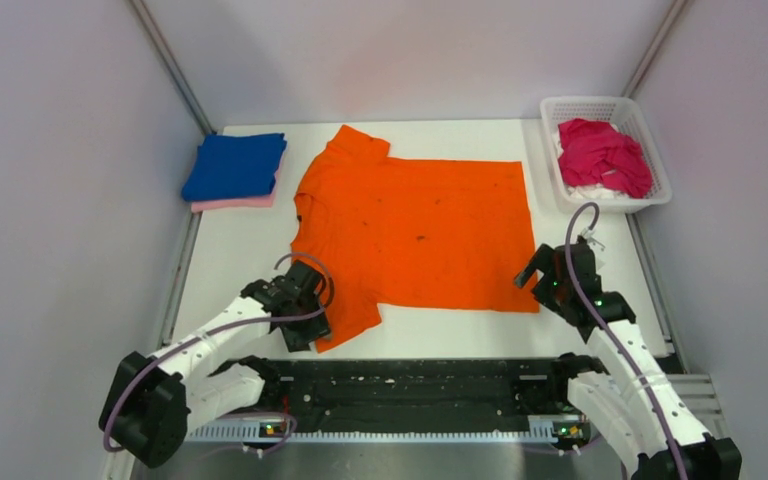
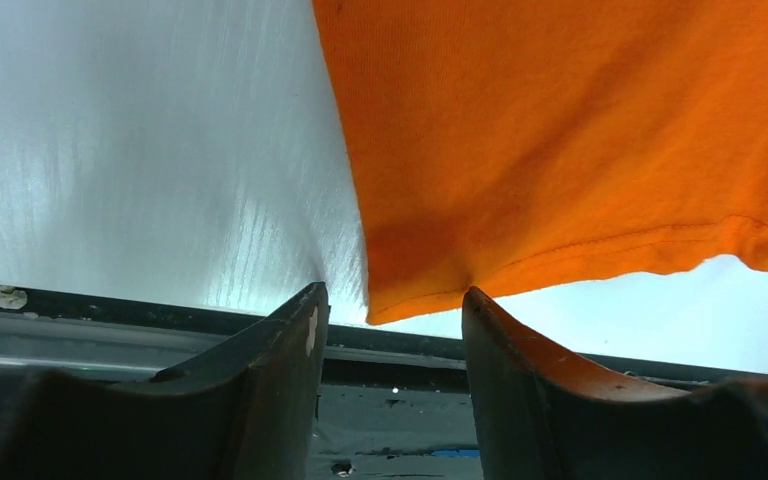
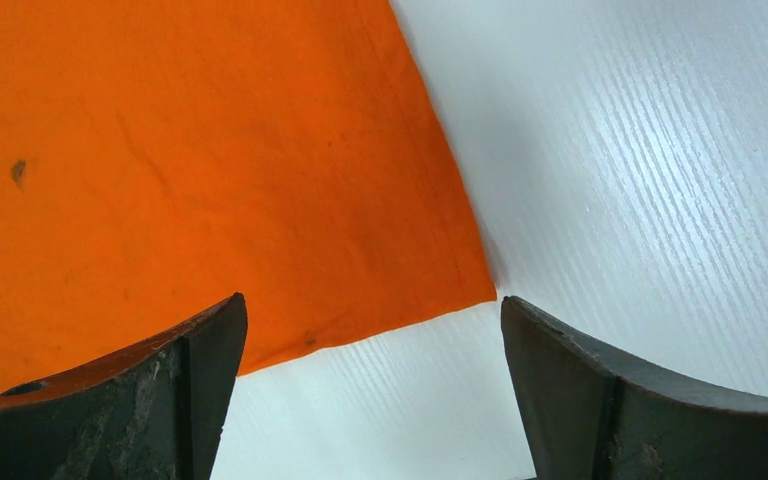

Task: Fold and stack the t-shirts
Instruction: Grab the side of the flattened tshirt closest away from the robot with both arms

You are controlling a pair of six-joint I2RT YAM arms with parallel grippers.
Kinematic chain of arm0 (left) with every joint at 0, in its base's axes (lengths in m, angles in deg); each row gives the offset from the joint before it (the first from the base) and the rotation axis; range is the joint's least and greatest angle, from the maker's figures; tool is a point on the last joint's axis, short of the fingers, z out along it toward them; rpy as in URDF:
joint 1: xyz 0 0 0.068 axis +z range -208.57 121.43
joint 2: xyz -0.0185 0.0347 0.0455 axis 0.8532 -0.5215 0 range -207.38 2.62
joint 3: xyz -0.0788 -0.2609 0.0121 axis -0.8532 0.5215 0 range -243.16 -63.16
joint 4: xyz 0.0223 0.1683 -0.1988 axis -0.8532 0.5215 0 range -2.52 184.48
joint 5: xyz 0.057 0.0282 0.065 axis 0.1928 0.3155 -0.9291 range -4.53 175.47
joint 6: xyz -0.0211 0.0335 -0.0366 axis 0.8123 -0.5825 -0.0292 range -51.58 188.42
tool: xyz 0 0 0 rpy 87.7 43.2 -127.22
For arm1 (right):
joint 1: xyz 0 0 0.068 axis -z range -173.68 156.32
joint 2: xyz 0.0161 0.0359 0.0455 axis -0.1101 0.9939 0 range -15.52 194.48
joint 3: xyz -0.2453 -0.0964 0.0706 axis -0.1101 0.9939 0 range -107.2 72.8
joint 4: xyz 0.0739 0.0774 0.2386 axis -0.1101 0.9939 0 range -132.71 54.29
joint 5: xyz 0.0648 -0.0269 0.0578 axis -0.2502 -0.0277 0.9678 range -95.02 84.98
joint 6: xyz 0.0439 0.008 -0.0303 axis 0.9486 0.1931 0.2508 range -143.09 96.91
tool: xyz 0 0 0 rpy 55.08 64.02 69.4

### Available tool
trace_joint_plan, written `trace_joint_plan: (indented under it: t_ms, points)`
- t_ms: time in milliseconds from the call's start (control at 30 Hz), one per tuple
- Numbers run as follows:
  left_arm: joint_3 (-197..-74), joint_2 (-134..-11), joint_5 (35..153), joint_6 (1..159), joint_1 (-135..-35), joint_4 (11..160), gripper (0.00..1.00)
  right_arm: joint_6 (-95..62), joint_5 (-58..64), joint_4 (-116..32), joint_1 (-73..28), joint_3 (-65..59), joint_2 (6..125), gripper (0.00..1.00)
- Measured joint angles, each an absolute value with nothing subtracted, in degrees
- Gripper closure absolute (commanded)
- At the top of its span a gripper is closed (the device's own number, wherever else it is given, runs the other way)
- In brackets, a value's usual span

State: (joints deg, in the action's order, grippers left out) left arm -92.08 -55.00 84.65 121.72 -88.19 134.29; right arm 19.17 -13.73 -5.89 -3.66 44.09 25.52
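An orange t-shirt [image 1: 410, 235] with small dark specks lies spread flat in the middle of the table. My left gripper [image 1: 305, 322] is at its near-left sleeve. In the left wrist view the sleeve corner [image 2: 400, 290] sits between the fingertips of the left gripper [image 2: 392, 305], with a gap only on the left side. My right gripper [image 1: 540, 275] stands wide open over the shirt's near-right hem corner [image 3: 460, 285], and that right gripper [image 3: 372, 305] holds nothing. A folded blue t-shirt [image 1: 235, 165] rests on a folded pink t-shirt [image 1: 232, 203] at the back left. A magenta t-shirt [image 1: 605, 155] lies crumpled in the basket.
The white lattice basket [image 1: 600, 103] stands at the back right corner. A black rail [image 1: 410, 385] runs along the near table edge between the arm bases. Grey walls close in the left, right and back sides.
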Motion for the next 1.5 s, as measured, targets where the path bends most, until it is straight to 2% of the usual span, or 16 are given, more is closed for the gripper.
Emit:
trace_joint_plan:
  t_ms: [200,300,333,433,533,833,1000,1100,1267,1500]
  points:
    - [-92.4,-59.2,84.8,121.0,-89.3,133.6,0.57,19.5,-15.2,-6.5,-3.7,44.3,25.5,0.05]
    - [-92.9,-60.8,85.8,120.8,-89.7,132.9,0.69,19.6,-16.1,-6.7,-3.7,44.3,25.5,0.06]
    - [-93.0,-61.3,86.4,120.7,-89.8,132.4,0.73,19.6,-16.3,-6.7,-3.7,44.3,25.6,0.07]
    - [-93.1,-62.0,87.5,120.9,-90.0,131.2,1.0,19.6,-17.1,-6.7,-3.7,44.3,26.3,0.12]
    - [-93.1,-62.5,88.6,120.4,-90.1,129.7,1.0,20.0,-17.7,-7.2,-3.7,45.1,27.6,0.17]
    - [-95.0,-62.7,89.4,117.1,-90.1,129.2,1.0,21.6,-17.5,-10.8,-3.7,48.4,35.7,0.51]
    - [-95.6,-62.7,90.3,116.5,-90.1,129.9,1.0,22.5,-17.9,-13.8,-3.7,49.4,39.4,0.63]
    - [-95.6,-62.6,90.9,116.5,-90.1,130.6,1.0,23.0,-18.1,-15.6,-3.7,49.5,40.4,0.81]
    - [-95.6,-62.2,92.2,116.7,-90.1,131.8,1.0,23.9,-18.5,-16.8,-3.7,50.0,40.7,1.0]
    - [-92.1,-53.9,96.3,119.8,-90.2,133.7,1.0,24.3,-18.5,-11.6,-3.7,50.6,35.3,1.0]
